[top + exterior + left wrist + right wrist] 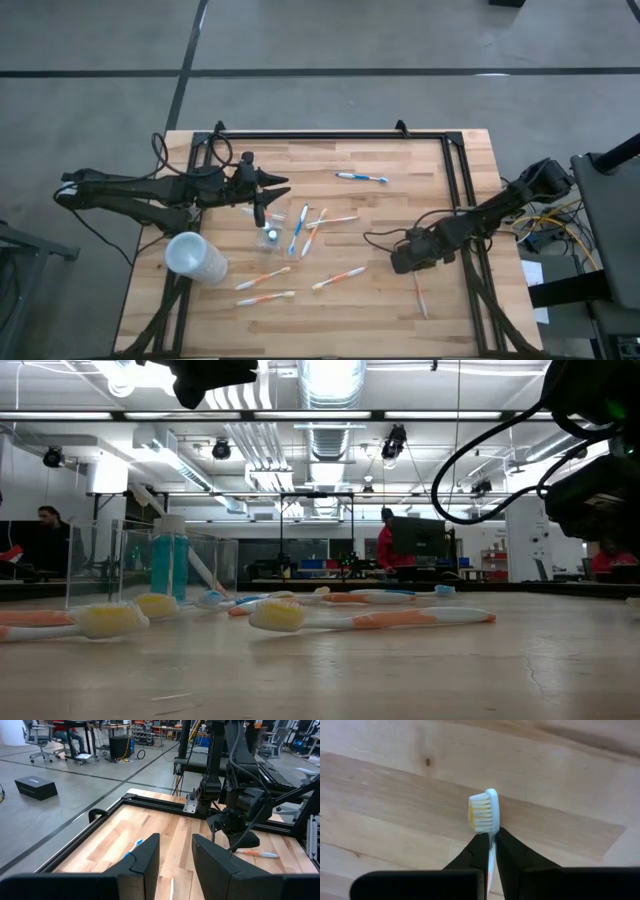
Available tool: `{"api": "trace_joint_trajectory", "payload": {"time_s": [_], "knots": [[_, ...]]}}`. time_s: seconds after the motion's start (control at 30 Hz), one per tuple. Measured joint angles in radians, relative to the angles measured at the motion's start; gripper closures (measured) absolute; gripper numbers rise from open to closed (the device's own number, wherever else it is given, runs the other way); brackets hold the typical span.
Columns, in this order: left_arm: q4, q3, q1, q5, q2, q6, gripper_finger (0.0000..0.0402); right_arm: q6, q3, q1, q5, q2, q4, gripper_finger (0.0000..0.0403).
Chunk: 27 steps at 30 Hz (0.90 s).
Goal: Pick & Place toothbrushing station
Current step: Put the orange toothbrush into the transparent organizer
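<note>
Right gripper clenched on a white-orange toothbrush by its neck, bristle head sticking out past the fingers, low over the wooden surface at its right side. Left gripper released, empty, hovering high near the clear box mid-left. Other toothbrushes lie scattered round the centre, frosted cup upright near left edge
</note>
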Motion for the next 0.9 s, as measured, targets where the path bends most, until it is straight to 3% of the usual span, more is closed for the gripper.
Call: {"api": "trace_joint_trajectory", "payload": {"time_s": [0.23, 0.4, 0.9], "knots": [[0.001, 0.0, 0.0, 0.0, 0.0, 0.0, 0.0282, -0.068, 0.043, -0.001, 0.179, 0.003, 0.012, 0.0393], [0.002, 0.0, 0.0, 0.0, 0.0, 0.0, 0.0282, -0.117, 0.089, 0.0, 0.249, 0.002, 0.015, 0.0396], [0.003, 0.0, 0.0, 0.005, 0.0, -0.038, 0.0282, -0.422, 0.299, 0.0, 0.575, -0.001, 0.018, 0.0396]]}}
